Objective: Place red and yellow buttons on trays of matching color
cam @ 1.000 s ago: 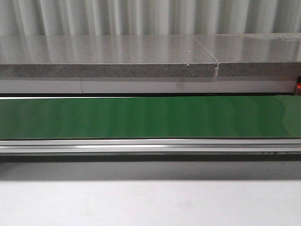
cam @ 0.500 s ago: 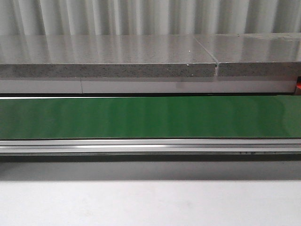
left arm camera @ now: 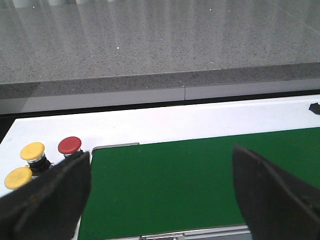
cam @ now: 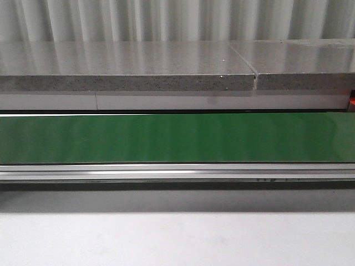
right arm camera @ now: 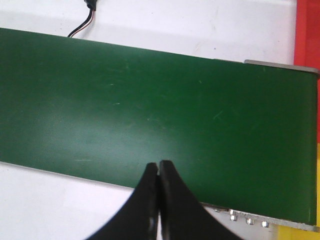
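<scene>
In the left wrist view, one red button (left arm camera: pixel 69 145) and two yellow buttons (left arm camera: pixel 32 150) (left arm camera: pixel 18 177) stand on the white surface beside the end of the green belt (left arm camera: pixel 200 175). My left gripper (left arm camera: pixel 160 192) is open and empty above that belt end, its left finger (left arm camera: pixel 50 195) close to the buttons. My right gripper (right arm camera: pixel 159 167) is shut and empty over the belt's near edge (right arm camera: pixel 150 100). A red tray (right arm camera: pixel 307 35) and a yellow tray (right arm camera: pixel 297 232) show at the edge of the right wrist view. No gripper shows in the front view.
The green belt (cam: pixel 177 138) runs across the front view with a metal rail (cam: pixel 177 173) in front and a grey stone ledge (cam: pixel 127 75) behind. A black cable (right arm camera: pixel 85 20) lies on the white surface beyond the belt in the right wrist view.
</scene>
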